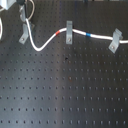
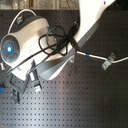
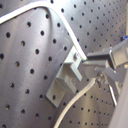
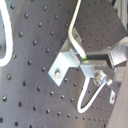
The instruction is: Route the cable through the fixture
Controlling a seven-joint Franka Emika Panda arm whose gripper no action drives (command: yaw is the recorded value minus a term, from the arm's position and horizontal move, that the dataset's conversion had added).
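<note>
The white cable (image 1: 38, 47) runs across the black perforated board in the first exterior view. It leaves my gripper beside the left fixture (image 1: 23, 31), sags, and rises to its red band (image 1: 61, 32) at the middle fixture (image 1: 69, 31). It continues past its blue band (image 1: 88, 35) to the right fixture (image 1: 115, 40). In both wrist views my gripper (image 3: 88, 64) (image 4: 89, 61) sits right beside a metal bracket fixture (image 3: 64, 79) (image 4: 66, 64). The cable (image 3: 64, 26) (image 4: 74, 25) meets the fingertips and leaves below them, so the gripper seems shut on it.
In the second exterior view the white arm (image 2: 55, 45), with black hoses on it, hides the upper left of the board. Only the blue band (image 2: 87, 54), one whole fixture and part of the middle one show there. The board (image 1: 65, 90) has rows of holes.
</note>
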